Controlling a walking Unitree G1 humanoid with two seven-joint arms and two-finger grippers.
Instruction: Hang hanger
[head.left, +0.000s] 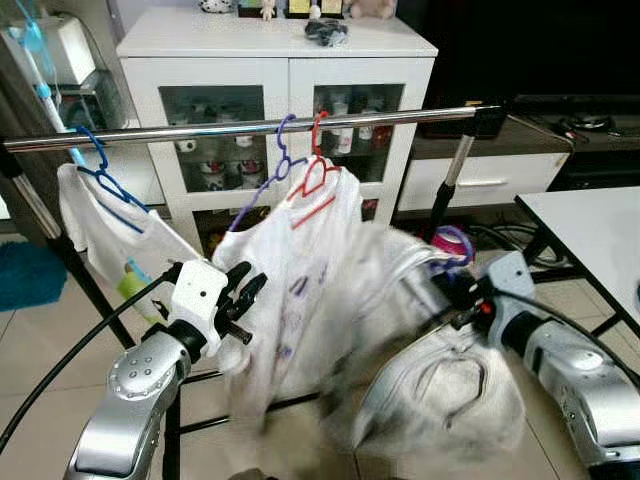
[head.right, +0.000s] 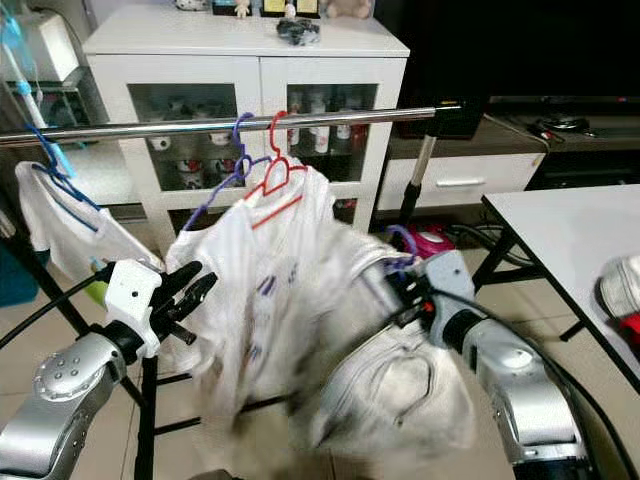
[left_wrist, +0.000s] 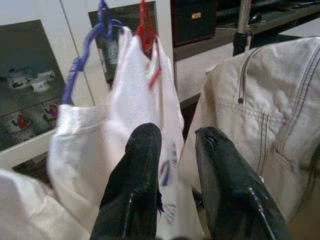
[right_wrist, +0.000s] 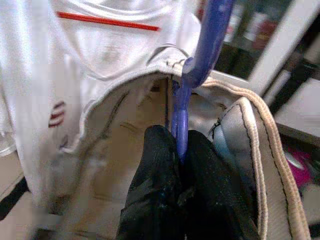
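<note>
A chrome rail (head.left: 200, 131) crosses in front of me. On it hang a blue hanger (head.left: 96, 166), a purple hanger (head.left: 283, 152) and a red hanger (head.left: 318, 172), each carrying a white shirt (head.left: 300, 270). My right gripper (head.left: 458, 297) is below the rail and to its right, shut on the neck of another purple hanger (right_wrist: 197, 65). That hanger carries a cream garment (head.left: 440, 390), and its hook (head.left: 454, 240) is off the rail. My left gripper (head.left: 246, 293) is open beside the white shirts, with its fingers (left_wrist: 137, 170) apart and nothing between them.
Behind the rail stands a white glass-door cabinet (head.left: 280, 70). A white table (head.left: 600, 240) is at the right and a low TV bench (head.left: 500, 170) behind it. The rail's black legs (head.left: 60, 250) slant to the tiled floor, beside a blue mat (head.left: 25, 275).
</note>
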